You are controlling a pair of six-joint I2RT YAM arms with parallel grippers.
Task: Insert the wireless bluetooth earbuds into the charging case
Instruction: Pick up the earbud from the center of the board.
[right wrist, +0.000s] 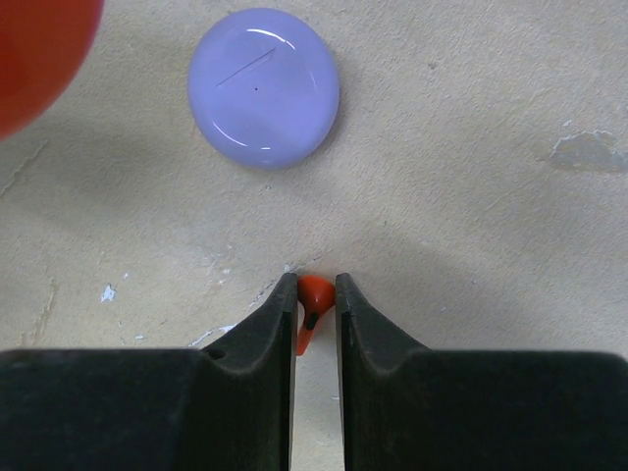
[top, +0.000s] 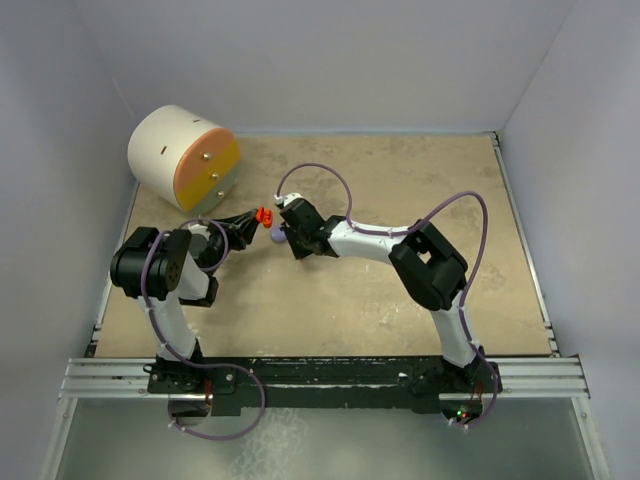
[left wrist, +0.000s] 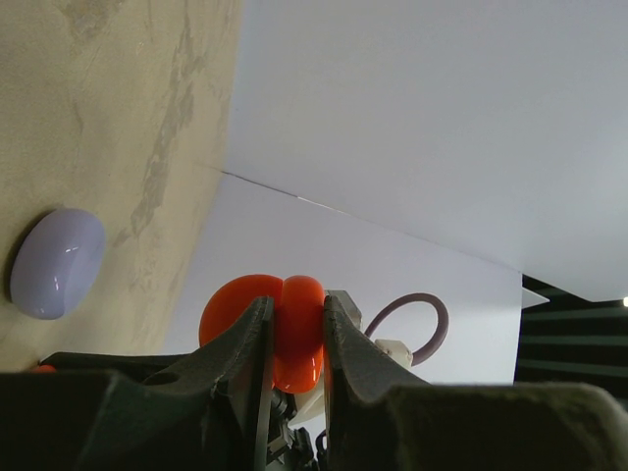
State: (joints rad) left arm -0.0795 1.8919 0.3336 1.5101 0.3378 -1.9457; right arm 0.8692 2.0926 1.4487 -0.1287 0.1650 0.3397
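Looking down from the top camera, I see my left hand (top: 250, 218) reaching in from the left edge of the worktop (top: 420, 170) and clamped on the red-orange case (top: 264, 215). My right hand (top: 288, 228) comes across from the right edge and meets it left of the middle, almost tip to tip. The lavender case (top: 277, 236) lies on the worktop just beside both hands. A white drum (top: 183, 158) with an orange face sits in the far left corner, close behind my left hand.

On the left wrist camera, the left hand (left wrist: 294, 309) grips the red-orange case (left wrist: 285, 329) edge-on between its two fingers; the case shows as two rounded lobes side by side. The lavender case (left wrist: 56, 263) rests on the worktop (left wrist: 118, 118) off to the left of the view. A purple cable (left wrist: 412, 324) loops behind the fingers.

On the right wrist camera, the right hand (right wrist: 314, 289) is pinched tight on a tiny red earbud (right wrist: 312, 299), whose tip pokes out between the fingertips just above the worktop (right wrist: 471, 118). The lavender case (right wrist: 263, 86) lies closed ahead of it, apart from the earbud. The red-orange case (right wrist: 34, 49) is a blur in the upper left corner of that view.
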